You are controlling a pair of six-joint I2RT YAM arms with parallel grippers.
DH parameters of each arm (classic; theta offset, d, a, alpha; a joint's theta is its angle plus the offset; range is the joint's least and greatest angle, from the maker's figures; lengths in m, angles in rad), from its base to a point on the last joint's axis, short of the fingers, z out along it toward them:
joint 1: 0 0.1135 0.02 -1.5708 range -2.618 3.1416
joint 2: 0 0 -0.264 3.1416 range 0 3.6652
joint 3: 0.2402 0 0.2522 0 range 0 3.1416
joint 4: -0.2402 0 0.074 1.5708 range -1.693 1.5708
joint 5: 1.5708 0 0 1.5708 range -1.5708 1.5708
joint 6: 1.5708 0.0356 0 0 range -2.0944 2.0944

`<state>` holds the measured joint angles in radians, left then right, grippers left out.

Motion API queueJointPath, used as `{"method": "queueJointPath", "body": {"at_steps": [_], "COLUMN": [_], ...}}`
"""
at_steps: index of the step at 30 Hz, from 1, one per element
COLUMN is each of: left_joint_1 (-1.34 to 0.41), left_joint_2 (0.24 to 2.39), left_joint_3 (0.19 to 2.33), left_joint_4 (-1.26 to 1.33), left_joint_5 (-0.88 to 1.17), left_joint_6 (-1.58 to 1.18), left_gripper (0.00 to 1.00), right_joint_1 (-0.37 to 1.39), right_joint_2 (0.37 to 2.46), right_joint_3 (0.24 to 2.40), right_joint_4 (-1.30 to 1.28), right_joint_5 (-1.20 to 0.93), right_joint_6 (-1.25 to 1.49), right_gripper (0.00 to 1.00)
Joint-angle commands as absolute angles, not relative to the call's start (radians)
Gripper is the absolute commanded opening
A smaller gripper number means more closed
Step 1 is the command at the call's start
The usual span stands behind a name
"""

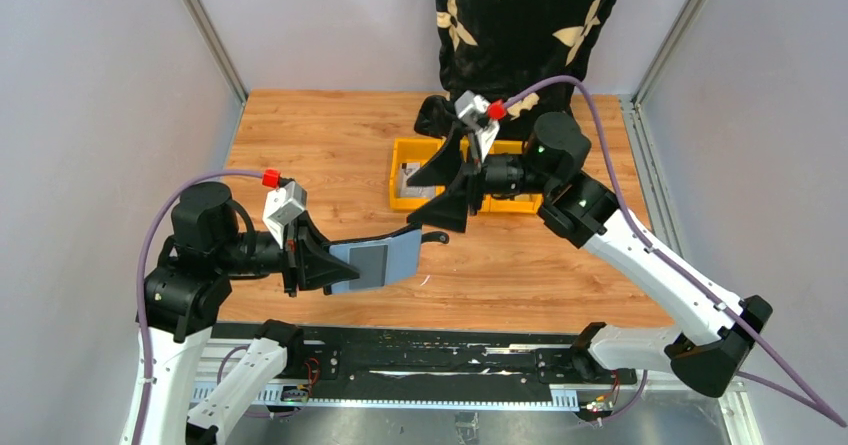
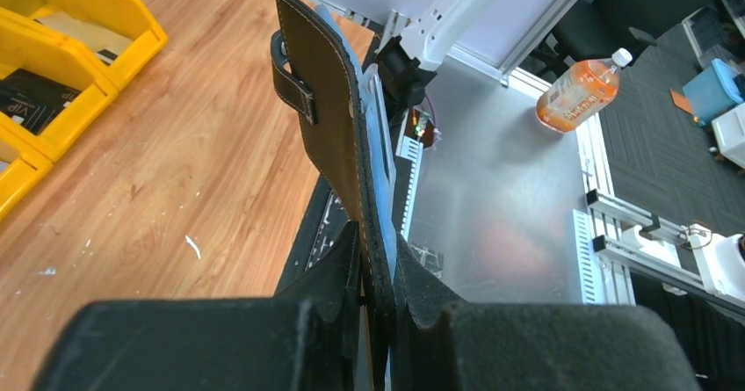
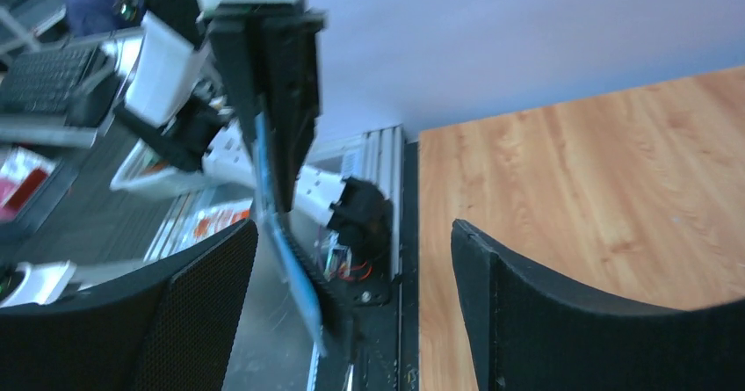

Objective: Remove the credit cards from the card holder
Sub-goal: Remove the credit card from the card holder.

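Your left hand is pinching one end of the card holder, holding it up over the near edge of the counter so your right hand, gaping wide and empty by the yellow bin, can reach the credit cards seemingly inside.

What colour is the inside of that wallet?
Grey-blue, inside the black card holder; clearest in the top view.
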<state>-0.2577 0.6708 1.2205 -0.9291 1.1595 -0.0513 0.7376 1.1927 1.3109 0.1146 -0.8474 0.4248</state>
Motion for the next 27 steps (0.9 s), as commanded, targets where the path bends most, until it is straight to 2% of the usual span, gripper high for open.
{"method": "queueJointPath", "body": {"at_steps": [1, 10, 11, 14, 20, 22, 27], "left_joint_1": [-0.261, -0.261, -0.261, -0.261, -0.261, -0.261, -0.261], "left_joint_2": [0.659, 0.658, 0.659, 0.664, 0.66, 0.655, 0.645], "left_joint_3": [1.218, 1.227, 1.229, 1.232, 1.238, 1.241, 1.253], "left_joint_4": [-0.947, -0.949, -0.948, -0.949, -0.96, -0.962, -0.98], "left_joint_5": [1.207, 1.209, 1.21, 1.207, 1.12, 1.068, 1.047], "left_joint_6": [-0.034, -0.03, -0.029, -0.027, 0.018, 0.045, 0.091], "left_gripper": [0.0, 0.0, 0.0, 0.0, 0.01, 0.02, 0.15], "right_joint_1": [0.84, 0.956, 0.968, 0.989, 1.014, 1.024, 1.025], "right_joint_2": [1.198, 1.214, 1.222, 1.242, 1.25, 1.254, 1.246], "right_joint_3": [1.368, 1.366, 1.371, 1.386, 1.397, 1.403, 1.383], "right_joint_4": [-0.036, -0.189, -0.211, -0.243, -0.23, -0.231, -0.205], "right_joint_5": [-0.943, -0.919, -0.891, -0.867, -0.728, -0.625, -0.463], "right_joint_6": [0.246, 0.114, 0.091, 0.083, 0.124, 0.151, 0.216], "right_gripper": [0.84, 0.86, 0.84, 0.67, 0.13, 0.0, 0.0]}}
